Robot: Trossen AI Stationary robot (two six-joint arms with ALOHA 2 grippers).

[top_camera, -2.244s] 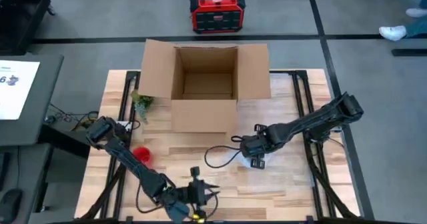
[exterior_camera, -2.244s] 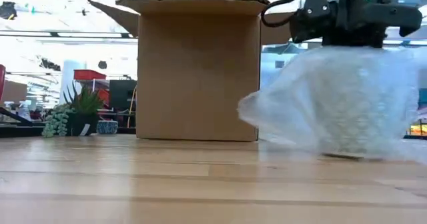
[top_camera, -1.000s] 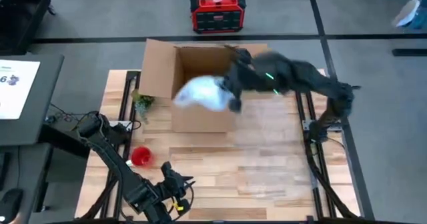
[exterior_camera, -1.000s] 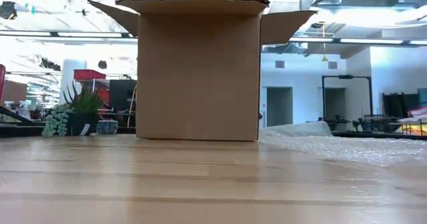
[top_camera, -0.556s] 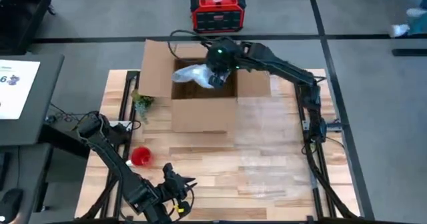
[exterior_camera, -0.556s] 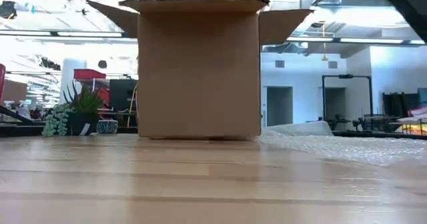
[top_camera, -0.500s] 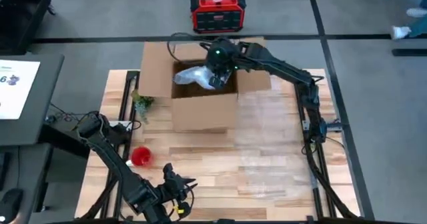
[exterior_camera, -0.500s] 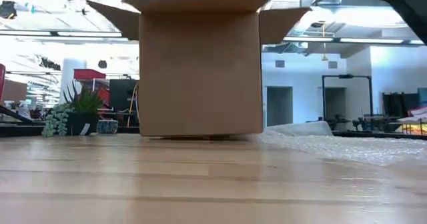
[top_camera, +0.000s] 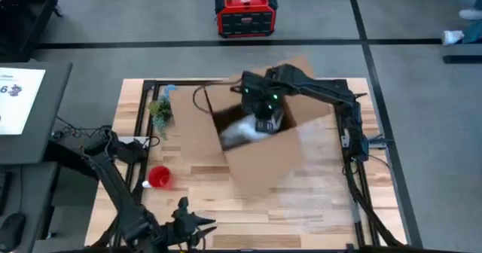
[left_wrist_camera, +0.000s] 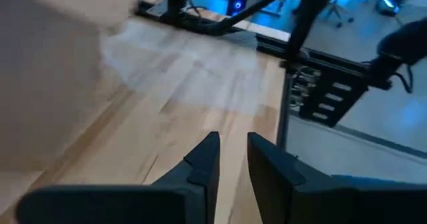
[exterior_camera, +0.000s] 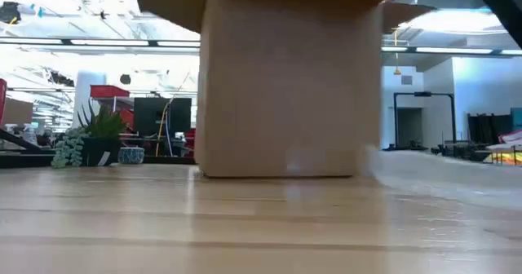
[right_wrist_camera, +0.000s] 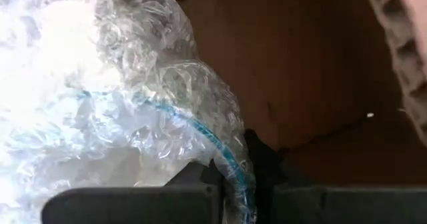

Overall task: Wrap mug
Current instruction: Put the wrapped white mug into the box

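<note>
Wrapped mug (top_camera: 242, 131) inside box (top_camera: 260, 156), right end effector (top_camera: 265, 122) clamped on bubble wrap. Bundle soft, slippery, fragile inside; best gripped at bunched wrap. Left end effector (left_wrist_camera: 230, 159) nearly closed, empty, at surface's near edge.

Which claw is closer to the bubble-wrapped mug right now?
Right. The right claw is inside the cardboard box, pinching the bubble-wrapped mug. The left claw sits at the table's near edge, well clear of it.
</note>
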